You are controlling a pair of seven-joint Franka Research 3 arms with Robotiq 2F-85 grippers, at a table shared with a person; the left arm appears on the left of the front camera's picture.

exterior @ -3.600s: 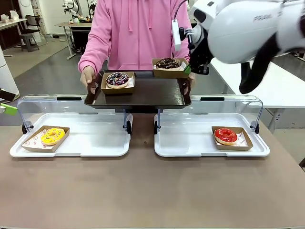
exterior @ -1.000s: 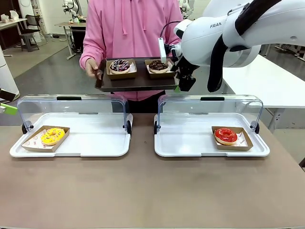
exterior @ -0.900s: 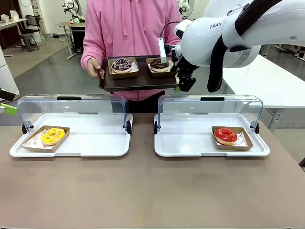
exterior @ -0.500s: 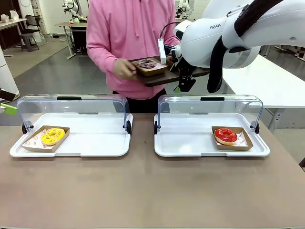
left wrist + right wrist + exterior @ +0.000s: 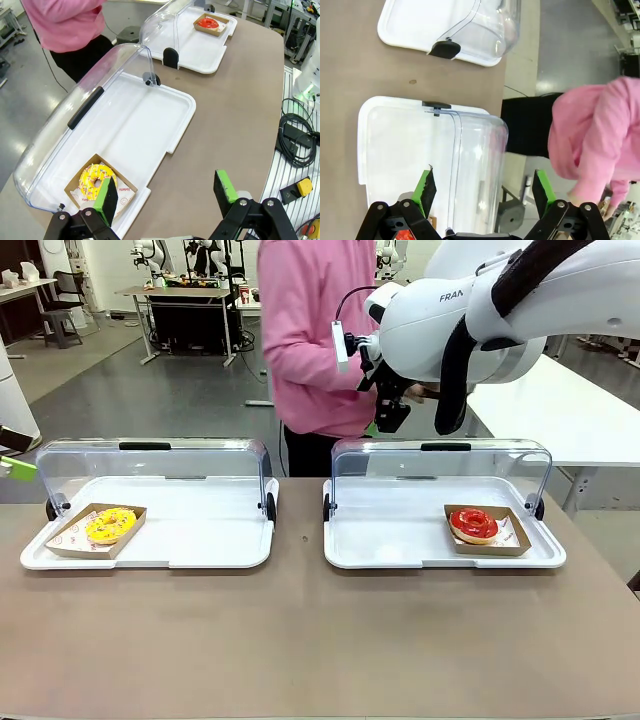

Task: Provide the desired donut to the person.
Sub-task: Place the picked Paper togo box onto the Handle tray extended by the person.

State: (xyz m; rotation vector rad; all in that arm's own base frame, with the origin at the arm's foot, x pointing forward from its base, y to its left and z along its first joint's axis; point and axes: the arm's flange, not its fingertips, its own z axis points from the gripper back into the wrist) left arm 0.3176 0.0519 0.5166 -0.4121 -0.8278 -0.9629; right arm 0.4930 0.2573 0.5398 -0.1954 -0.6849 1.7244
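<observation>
The person [image 5: 320, 340] in the pink hoodie has turned side-on at the far side of the table, and the dark tray with its two boxed donuts, held toward me a moment ago, has swung out of my sight behind my right arm; I judge the hand-over done, the chosen donut being on that tray when it left. My right gripper [image 5: 482, 192] hangs high at about one o'clock of the table, its green pads spread wide with nothing between them; below it I see the clear lid of the right case [image 5: 480, 165] standing up. My left gripper [image 5: 167, 192] hovers at nine o'clock, likewise spread and empty, above the left case [image 5: 165, 107]. That left case, lid raised, holds one yellow sprinkled donut [image 5: 110, 524] in a cardboard box at its nine o'clock end; the right case, also lid up, holds one red glazed donut [image 5: 474, 524] in its box at its three o'clock end; the rest of both white trays is bare.
</observation>
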